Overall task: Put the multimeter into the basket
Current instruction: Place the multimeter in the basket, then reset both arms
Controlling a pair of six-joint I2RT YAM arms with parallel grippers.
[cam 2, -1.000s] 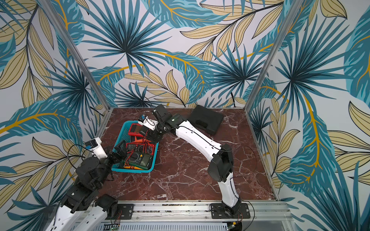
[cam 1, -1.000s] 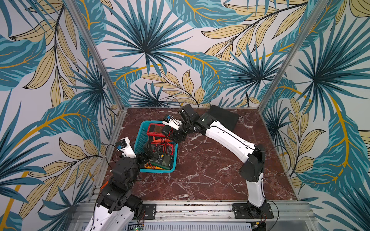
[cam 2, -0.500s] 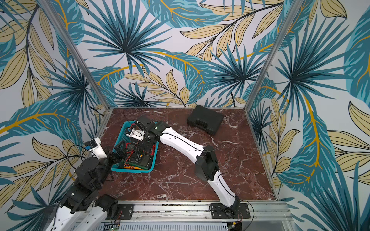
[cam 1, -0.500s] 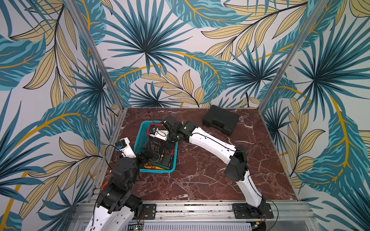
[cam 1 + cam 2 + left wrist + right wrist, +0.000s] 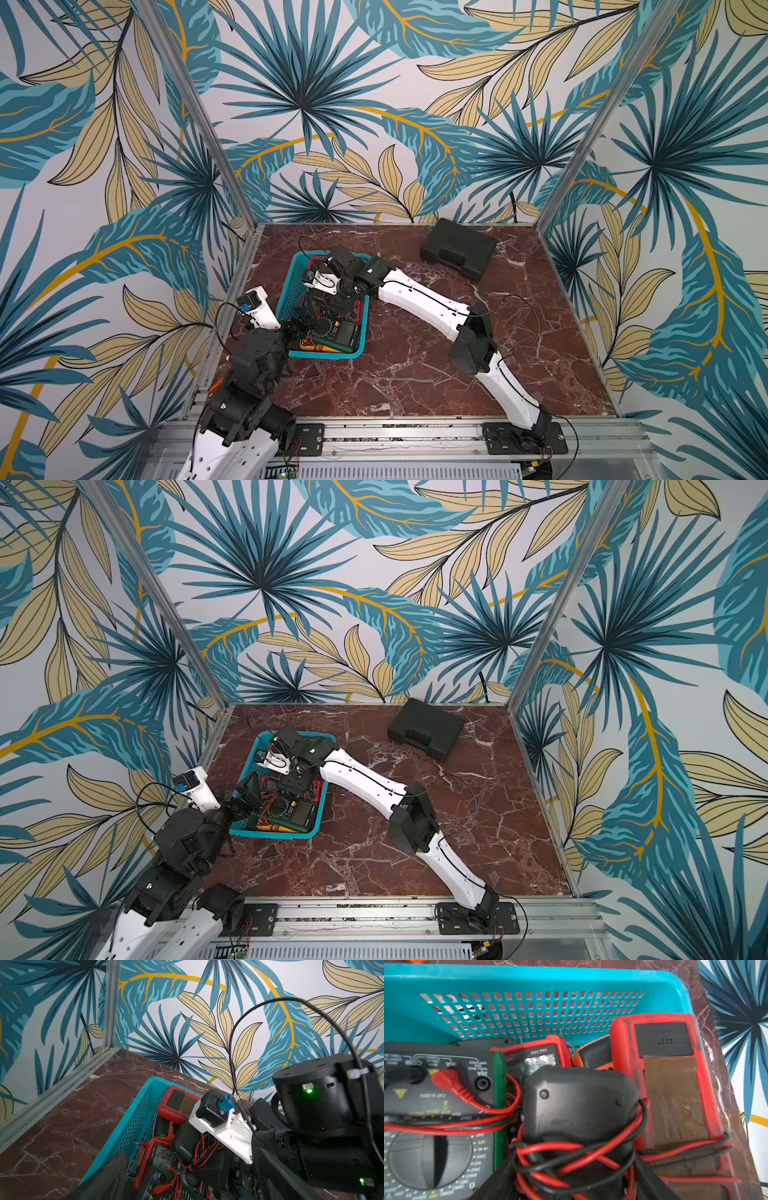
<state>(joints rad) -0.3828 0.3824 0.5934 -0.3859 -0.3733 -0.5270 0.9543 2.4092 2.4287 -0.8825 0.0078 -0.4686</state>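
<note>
— What are the top views giving you?
— I'm seeing the basket (image 5: 328, 354) sitting on the tabletop (image 5: 415, 374) near the left wall, with the right arm (image 5: 419, 295) reaching down into it. The black case (image 5: 426, 727) is lying well apart.
— Left wrist?
— My left fingers (image 5: 108, 1180) are standing wide apart at the basket's edge, gripping nothing.
— Right wrist?
— My right fingers (image 5: 494, 1186) are clamping the black multimeter (image 5: 579, 1101), lead-wrapped, inside the basket among red meters (image 5: 670, 1084).

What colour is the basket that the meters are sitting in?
The basket is teal-blue, with small square holes in its wall. The right wrist view shows it best.
</note>
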